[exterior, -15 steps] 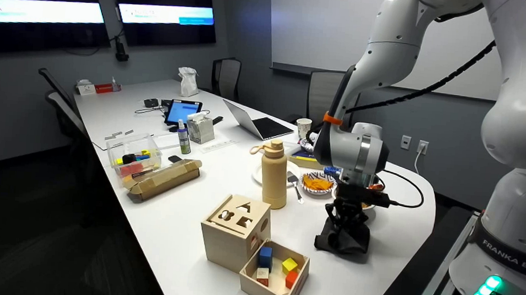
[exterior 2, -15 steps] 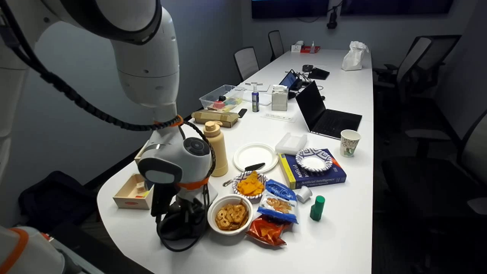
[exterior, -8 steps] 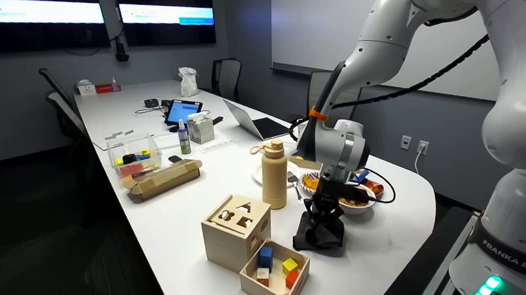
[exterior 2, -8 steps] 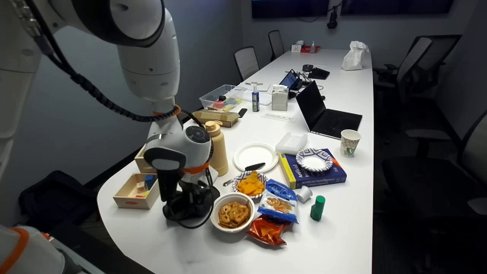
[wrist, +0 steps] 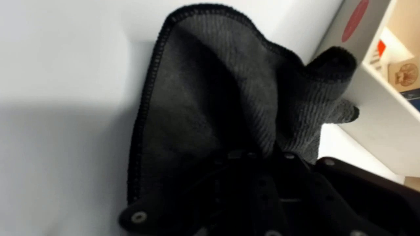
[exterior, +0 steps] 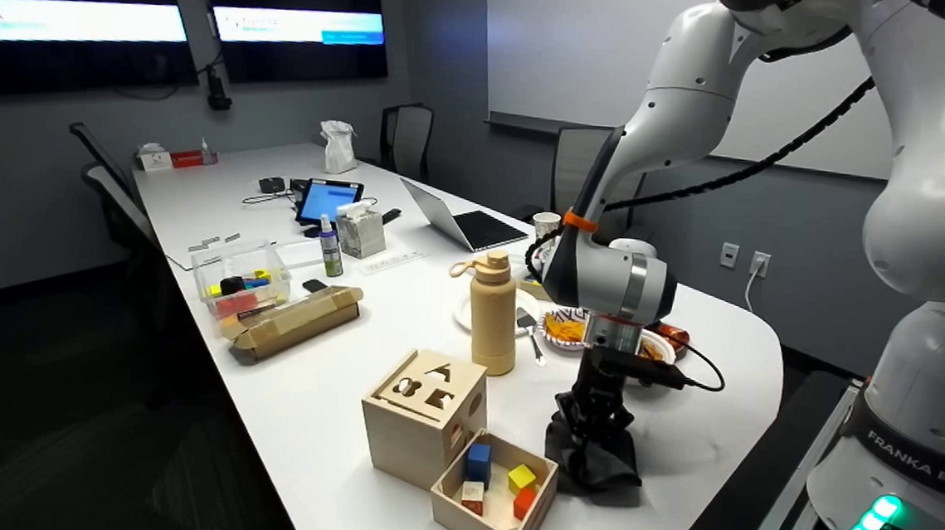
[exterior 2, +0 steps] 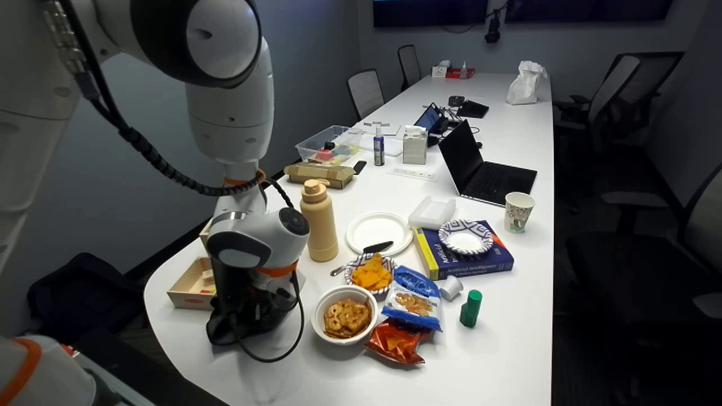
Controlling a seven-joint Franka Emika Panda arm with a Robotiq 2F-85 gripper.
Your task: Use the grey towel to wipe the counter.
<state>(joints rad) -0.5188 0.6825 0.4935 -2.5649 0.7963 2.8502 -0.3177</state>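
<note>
The dark grey towel (exterior: 612, 470) lies bunched on the white table (exterior: 702, 431) under my gripper (exterior: 591, 440). In the wrist view the towel (wrist: 177, 108) spreads out from the jaws, with a dark stitched edge and folds. My gripper (wrist: 262, 155) is shut on a fold of it; the fingertips are dark and partly lost in shadow. In an exterior view the towel (exterior 2: 223, 332) shows as a black patch below my gripper (exterior 2: 254, 316). The towel's right part is close by the open wooden box's wall (wrist: 367, 95); I cannot tell whether they touch.
The open wooden box (exterior: 471, 527) holds several coloured blocks, beside a shape-sorter cube (exterior: 398, 434). A tan bottle (exterior: 492, 324) stands behind. A pretzel bowl (exterior 2: 344, 341), a blue snack bag (exterior 2: 412, 299) and a red bag (exterior 2: 396, 343) lie near the arm's cable.
My gripper and the towel first moved towards the bottle, then came back nearer the table's front end, beside the open wooden box. The pretzel bowl shifted slightly during the first move.
</note>
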